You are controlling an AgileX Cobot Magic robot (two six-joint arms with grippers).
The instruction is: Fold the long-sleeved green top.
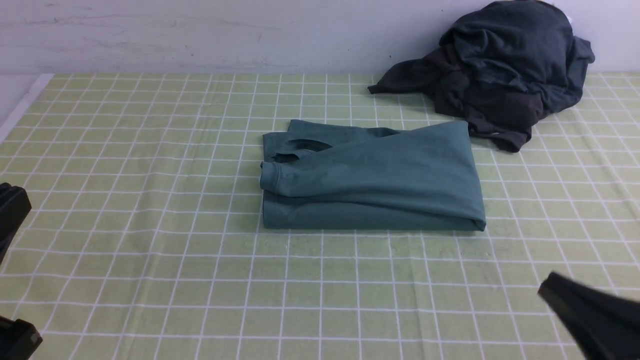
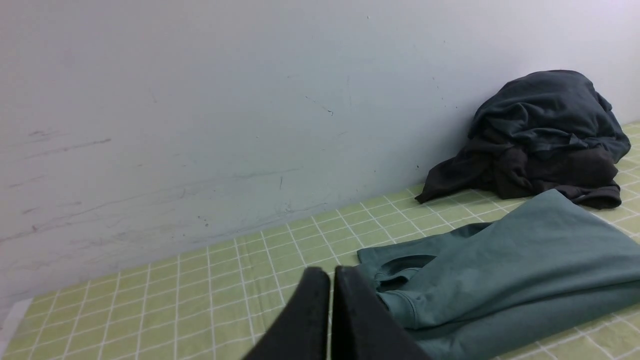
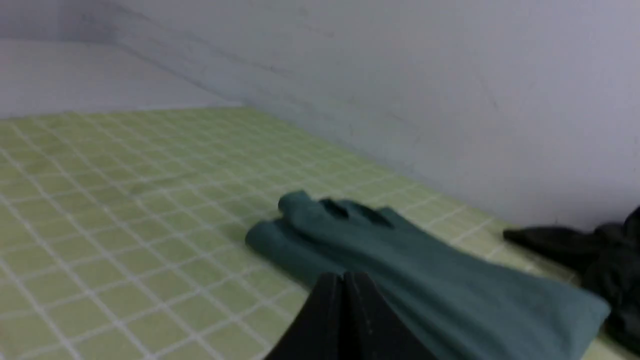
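The green long-sleeved top (image 1: 372,177) lies folded into a compact rectangle in the middle of the table, neck opening at its left end. It also shows in the left wrist view (image 2: 505,270) and the right wrist view (image 3: 400,255). My left gripper (image 2: 331,272) is shut and empty, raised near the table's front left, well clear of the top. My right gripper (image 3: 344,277) is shut and empty, raised near the front right; its dark body (image 1: 590,312) shows at the lower right. No label or chest print shows.
A heap of dark charcoal-grey garments (image 1: 505,70) lies at the back right against the wall, touching the top's far right corner. The green checked tablecloth (image 1: 150,200) covers the table. The pale wall (image 1: 200,35) runs along the back edge.
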